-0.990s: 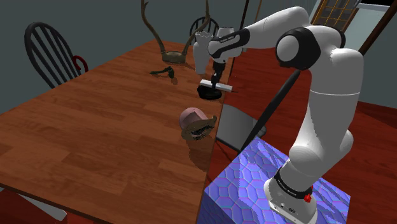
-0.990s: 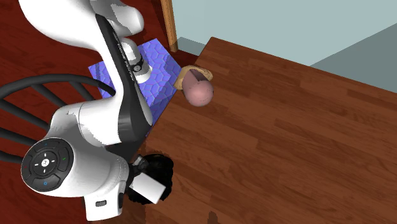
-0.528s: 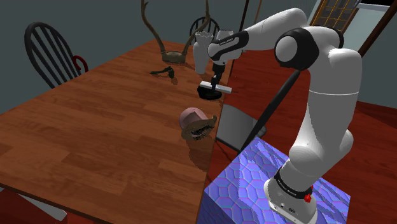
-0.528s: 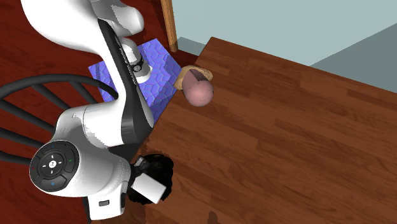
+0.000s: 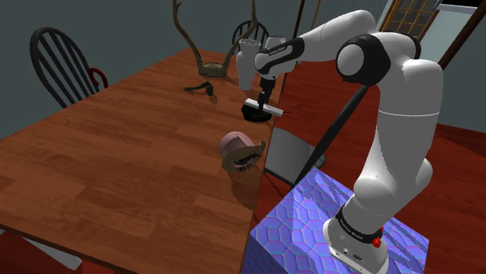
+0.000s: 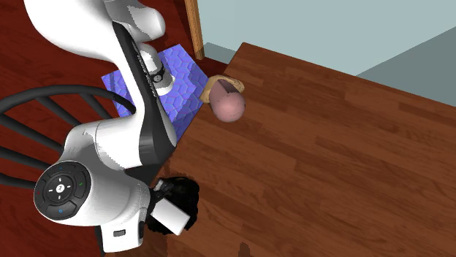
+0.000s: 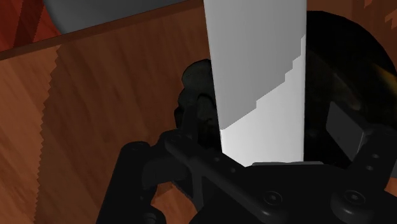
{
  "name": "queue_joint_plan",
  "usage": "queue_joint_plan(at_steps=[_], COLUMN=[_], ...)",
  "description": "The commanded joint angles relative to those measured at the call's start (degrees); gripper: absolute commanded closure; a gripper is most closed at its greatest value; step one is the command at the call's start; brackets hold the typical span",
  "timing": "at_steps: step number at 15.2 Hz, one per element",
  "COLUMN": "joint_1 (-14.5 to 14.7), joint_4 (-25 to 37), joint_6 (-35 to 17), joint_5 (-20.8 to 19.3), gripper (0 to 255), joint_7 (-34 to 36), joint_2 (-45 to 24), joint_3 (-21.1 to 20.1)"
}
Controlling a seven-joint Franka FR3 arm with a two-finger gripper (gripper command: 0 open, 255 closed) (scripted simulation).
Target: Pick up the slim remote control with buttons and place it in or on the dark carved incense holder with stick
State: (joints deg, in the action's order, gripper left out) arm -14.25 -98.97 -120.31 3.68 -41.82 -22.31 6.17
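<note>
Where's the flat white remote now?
In the shoulder view, the flat white remote is right over the black incense holder, near the wooden table's right edge.

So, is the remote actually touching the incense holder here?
Cannot tell. In the shoulder view the pale remote overlaps the top of the dark incense holder, and neither a gap nor a line of contact shows plainly; the wrist view doesn't settle it either.

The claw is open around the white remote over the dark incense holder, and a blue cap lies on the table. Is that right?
Not quite: the cap is pink, not blue, as the shoulder view shows. The rest stands: the claw is open around the white remote over the dark incense holder, and the cap lies on the table.
</note>
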Motion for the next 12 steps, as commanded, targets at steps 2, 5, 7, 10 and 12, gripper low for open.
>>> queue_joint_plan(at_steps=[2, 5, 7, 10, 12], joint_1=[0.0, 0.0, 0.0, 0.0, 0.0], joint_4=[1.9, 3.9, 3.9, 3.9, 3.9], joint_6=[3.3, 6.4, 6.4, 6.4, 6.4], joint_5=[-0.2, -0.4, -0.4, -0.4, -0.4], gripper=[0, 0, 0, 0, 0], joint_7=[0.2, 0.3, 0.3, 0.3, 0.3], joint_2=[1.4, 2.4, 2.4, 2.4, 2.4], joint_3=[0.1, 0.2, 0.2, 0.2, 0.2])
